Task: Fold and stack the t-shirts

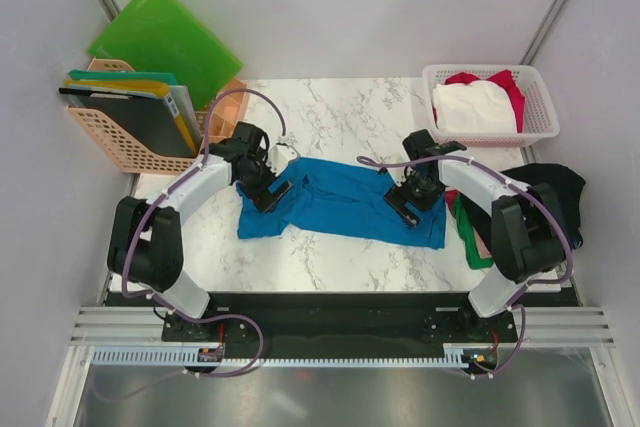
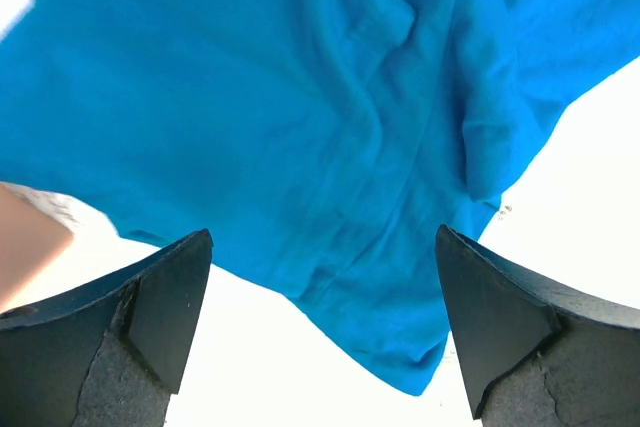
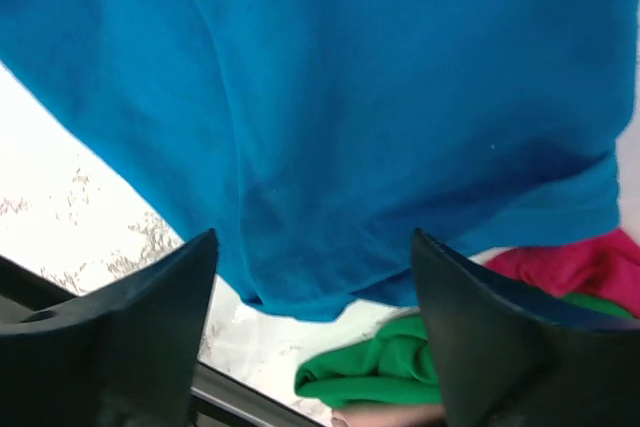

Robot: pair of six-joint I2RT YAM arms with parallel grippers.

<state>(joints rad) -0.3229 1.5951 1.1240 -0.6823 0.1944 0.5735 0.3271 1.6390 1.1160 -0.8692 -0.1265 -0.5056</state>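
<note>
A bright blue t-shirt [image 1: 340, 202] lies rumpled and spread across the middle of the marble table. My left gripper [image 1: 268, 190] is open over its left end; in the left wrist view the blue cloth [image 2: 330, 127] lies between and beyond the spread fingers [image 2: 165, 307]. My right gripper [image 1: 408, 202] is open over its right end; the right wrist view shows the blue hem [image 3: 330, 147] between the spread fingers [image 3: 470, 317]. A green t-shirt [image 3: 380, 372], a red one [image 3: 570, 262] and a black one [image 1: 555, 187] lie bunched at the right edge. White [image 1: 475, 107] and red [image 1: 510, 87] shirts fill the basket.
A white lattice basket [image 1: 540, 127] stands at the back right. A peach file rack [image 1: 120, 147] with folders and a green plastic folder [image 1: 165, 37] stand at the back left. The table's front rail [image 1: 330, 302] runs between the arm bases.
</note>
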